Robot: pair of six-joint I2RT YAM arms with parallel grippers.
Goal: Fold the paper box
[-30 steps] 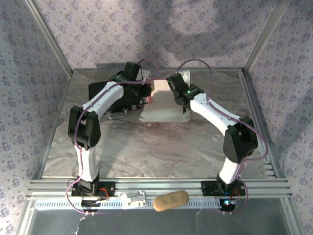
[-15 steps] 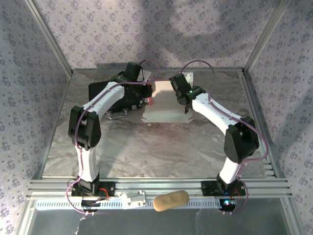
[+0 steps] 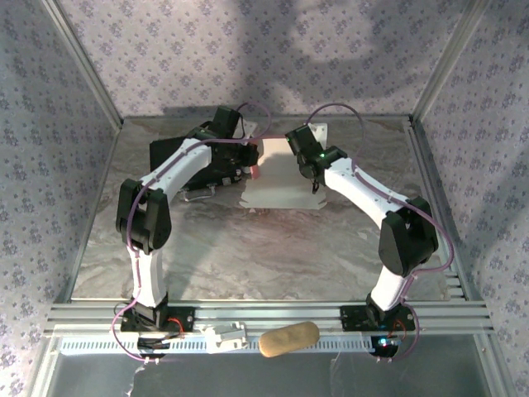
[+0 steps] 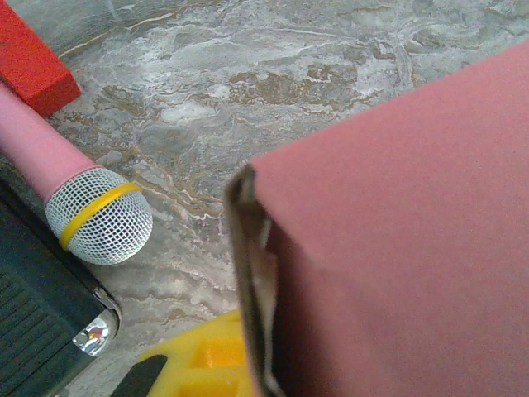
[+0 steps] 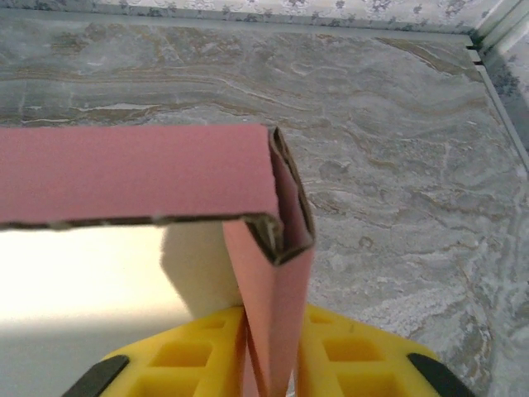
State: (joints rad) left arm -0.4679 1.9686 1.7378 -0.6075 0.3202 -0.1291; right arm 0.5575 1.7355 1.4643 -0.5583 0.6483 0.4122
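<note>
The paper box (image 3: 277,184) lies at the middle back of the table, pale on its inner side, with pink walls standing up at the back. In the left wrist view a pink wall (image 4: 397,223) looms close. One yellow finger (image 4: 194,360) presses its left edge and the other finger is hidden behind it. My left gripper (image 3: 253,168) is at the box's left side. My right gripper (image 5: 273,360) is partly open around a doubled pink side wall (image 5: 277,306), at the corner where it meets a long pink wall (image 5: 132,174). From above, the right gripper (image 3: 311,175) is at the box's right side.
Left of the box lies a black rectangular box (image 3: 175,159), partly under my left arm. Beside it are a pink microphone with a white mesh head (image 4: 97,217) and a red block (image 4: 29,66). A tan oblong object (image 3: 289,337) and a white part (image 3: 227,337) rest on the front rail.
Both grippers have stayed nearly still at the box. Its near panel now lies flatter on the table.
</note>
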